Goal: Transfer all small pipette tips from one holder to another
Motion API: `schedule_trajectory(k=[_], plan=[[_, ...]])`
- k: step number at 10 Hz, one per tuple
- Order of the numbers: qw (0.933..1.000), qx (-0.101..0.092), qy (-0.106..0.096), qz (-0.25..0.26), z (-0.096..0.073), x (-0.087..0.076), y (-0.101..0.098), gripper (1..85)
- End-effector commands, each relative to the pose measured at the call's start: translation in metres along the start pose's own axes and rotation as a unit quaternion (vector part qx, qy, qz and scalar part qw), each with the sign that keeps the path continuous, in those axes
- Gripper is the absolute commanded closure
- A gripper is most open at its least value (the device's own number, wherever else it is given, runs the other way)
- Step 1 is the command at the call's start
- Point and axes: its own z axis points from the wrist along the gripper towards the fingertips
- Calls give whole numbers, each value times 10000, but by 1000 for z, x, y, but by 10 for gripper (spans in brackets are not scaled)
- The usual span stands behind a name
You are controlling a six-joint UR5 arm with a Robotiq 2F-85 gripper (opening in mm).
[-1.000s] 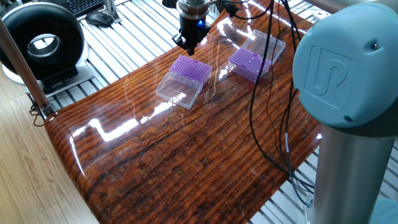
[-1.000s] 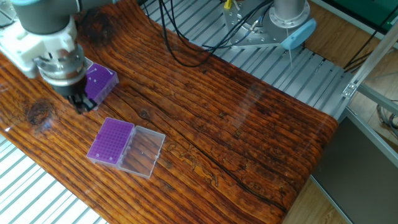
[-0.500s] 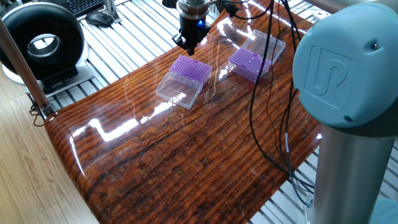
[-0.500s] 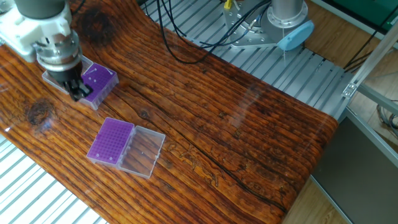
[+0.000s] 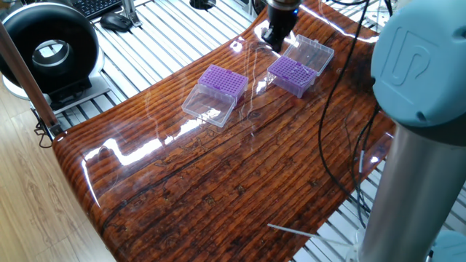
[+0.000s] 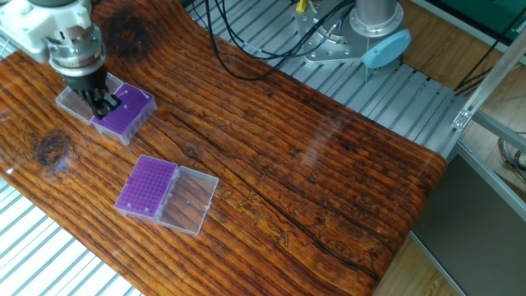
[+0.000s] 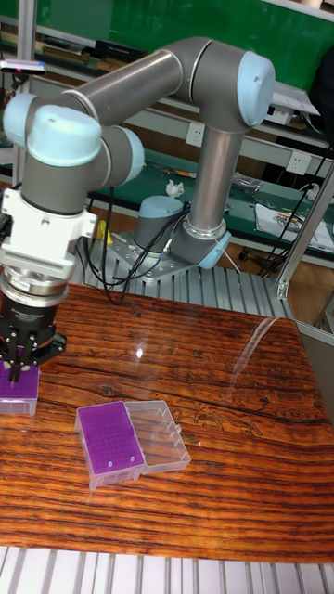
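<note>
The end effector [image 6: 104, 103] hangs low over the far purple tip box [image 6: 125, 112], its dark fingers pointing straight down at the box's purple top. From the tall fixed view the end effector [image 7: 17, 364] sits right above that same box [image 7: 20, 391] at the left edge of the picture; whether the fingers touch the grid, I cannot tell. The fingertips look drawn close together, but whether they pinch anything I cannot tell either.

This box has a clear hinged lid [image 6: 72, 104] lying open flat beside it, at about 9 o'clock of the purple part in the other fixed view. In one fixed view the end effector [image 5: 275, 38] stands at 11 o'clock of the box [image 5: 293, 74], with the clear lid [image 5: 312, 52] at 1 o'clock.

The small pipette tips [image 6: 145, 184] show as small clear pieces on this purple tip box and on the second, which lies well apart from the first, at about 5 o'clock of it on the tabletop [image 6: 312, 164]. Its own clear lid [image 6: 188, 201] lies open at its 3 o'clock. A few single tips can be made out.

The tabletop is glossy, dark-grained wood. At its far side the arm's grey base [image 6: 374, 16] stands on a ribbed metal bench [image 6: 411, 90].
</note>
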Motion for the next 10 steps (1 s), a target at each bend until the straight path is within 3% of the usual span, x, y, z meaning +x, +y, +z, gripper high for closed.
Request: schedule_trajectory(k=[1,5,10], plan=[[9999,-101,-26,-56,7,14,-13,847],[9998,-92,-33,-164,17,22,-23,847],[9998,-103,4,-148,16,25,-24,847]])
